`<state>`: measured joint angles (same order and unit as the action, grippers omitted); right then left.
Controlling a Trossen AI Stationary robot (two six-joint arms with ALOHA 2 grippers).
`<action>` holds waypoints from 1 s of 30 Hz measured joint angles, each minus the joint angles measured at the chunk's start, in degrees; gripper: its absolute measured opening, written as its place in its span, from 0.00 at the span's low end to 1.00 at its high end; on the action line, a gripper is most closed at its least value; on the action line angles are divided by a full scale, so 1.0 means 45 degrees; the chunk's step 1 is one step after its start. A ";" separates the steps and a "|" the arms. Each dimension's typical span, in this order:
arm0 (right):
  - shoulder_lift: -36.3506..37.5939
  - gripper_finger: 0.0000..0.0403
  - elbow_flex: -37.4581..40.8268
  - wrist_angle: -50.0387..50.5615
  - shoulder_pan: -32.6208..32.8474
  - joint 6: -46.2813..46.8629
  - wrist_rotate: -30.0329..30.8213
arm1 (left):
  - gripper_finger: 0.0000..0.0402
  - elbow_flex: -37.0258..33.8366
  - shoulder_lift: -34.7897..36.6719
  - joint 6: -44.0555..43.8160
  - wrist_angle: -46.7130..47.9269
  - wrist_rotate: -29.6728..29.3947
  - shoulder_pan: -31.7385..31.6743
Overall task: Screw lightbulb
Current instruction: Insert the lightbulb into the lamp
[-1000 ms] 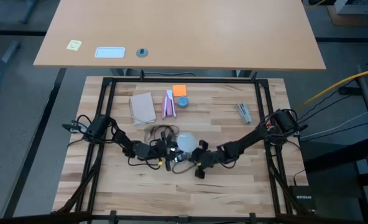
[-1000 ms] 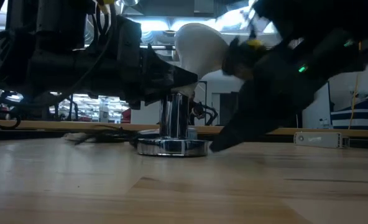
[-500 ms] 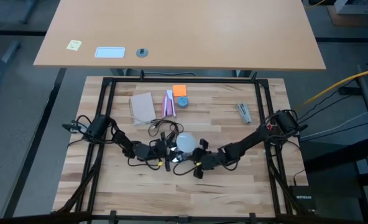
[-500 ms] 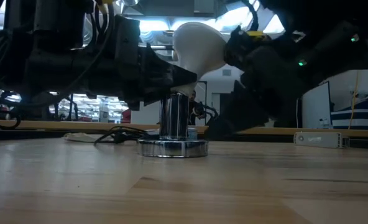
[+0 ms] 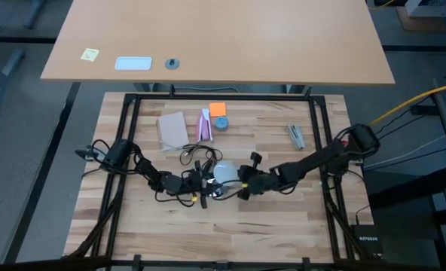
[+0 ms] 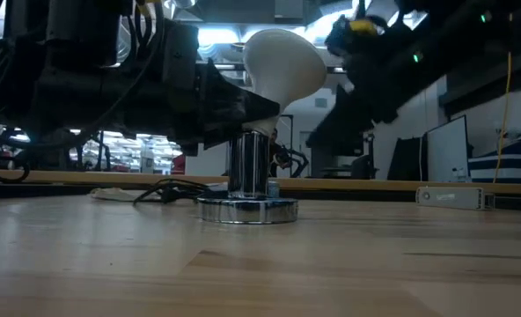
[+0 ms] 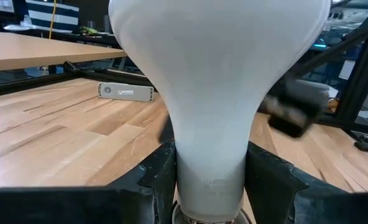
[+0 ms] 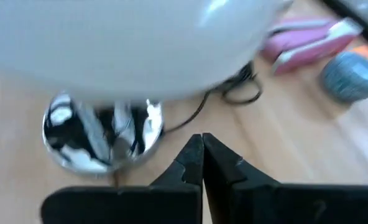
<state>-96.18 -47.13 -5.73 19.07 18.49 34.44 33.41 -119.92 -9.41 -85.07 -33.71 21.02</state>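
The lightbulb (image 7: pixel 218 93) leans to the right over the socket (image 6: pixel 247 209), table centre. The left gripper (image 7: pixel 212 177) pinches its neck; the right gripper (image 8: pixel 202 152), at its three o'clock, is closed and empty. Probably mid-screwing; next, a regrip and twist.

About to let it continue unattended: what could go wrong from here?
The left gripper pinches only the lightbulb's narrow neck above the chrome socket; it could slip or cross-thread. The shut right gripper hangs close beside the globe and might knock it. The dark cord could snag.
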 joint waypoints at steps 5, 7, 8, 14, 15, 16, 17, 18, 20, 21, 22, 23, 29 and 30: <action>0.0561 0.01 0.0000 -0.0156 -0.0004 -0.0508 0.0449 | 0.36 0.0003 0.0000 0.0095 0.0035 0.0007 0.0000; 0.0626 0.01 -0.0031 -0.0182 0.0000 -0.0512 0.0450 | 0.37 0.0000 -0.0005 0.0098 0.0048 0.0007 0.0000; 0.0626 0.01 -0.0098 -0.0159 -0.0001 -0.0518 0.0447 | 0.37 0.0000 -0.0001 0.0098 0.0052 0.0010 0.0000; 0.0606 0.01 -0.0835 0.0009 0.0001 -0.1318 0.0450 | 0.38 -0.0019 0.0004 0.0101 0.0006 -0.0040 0.0010; 0.0606 0.01 -0.0993 -0.0005 0.0001 -0.1541 0.0450 | 0.39 -0.0019 0.0005 0.0103 -0.0006 -0.0031 0.0013; 0.0606 0.01 -0.1128 -0.0071 0.0001 -0.1693 0.0450 | 0.39 -0.0024 0.0005 0.0098 -0.0001 -0.0024 0.0024; 0.0606 0.01 -0.1245 -0.0112 0.0001 -0.1863 0.0438 | 0.39 -0.0021 0.0005 0.0108 0.0002 0.0012 0.0024; 0.0606 0.01 -0.1302 -0.0109 0.0001 -0.1935 0.0440 | 0.39 -0.0024 0.0004 0.0134 -0.0018 0.0024 0.0026; 0.0574 0.01 -0.1361 -0.0101 0.0001 -0.1985 0.0450 | 0.39 -0.0029 -0.0010 0.0142 -0.0068 0.0053 0.0024; 0.0572 0.01 -0.1365 -0.0100 0.0001 -0.1977 0.0440 | 0.39 -0.0029 -0.0010 0.0142 -0.0060 0.0049 0.0029; 0.0572 0.01 -0.1365 -0.0088 0.0001 -0.1918 0.0441 | 0.39 -0.0029 -0.0010 0.0141 -0.0054 0.0053 0.0025; 0.0568 0.01 -0.1365 -0.0069 0.0001 -0.1885 0.0429 | 0.39 -0.0026 -0.0010 0.0141 -0.0059 0.0058 0.0024; 0.0206 0.01 -0.1379 -0.0382 0.0001 -0.1842 -0.0164 | 0.39 -0.0024 -0.0015 0.0183 -0.0049 0.0058 0.0024; 0.0042 0.01 -0.1379 -0.0558 0.0001 -0.1832 -0.0412 | 0.39 -0.0019 -0.0015 0.0180 -0.0040 0.0058 0.0020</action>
<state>-95.99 -53.34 -8.24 19.07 10.25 32.59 33.32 -119.98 -8.60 -85.25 -33.45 21.10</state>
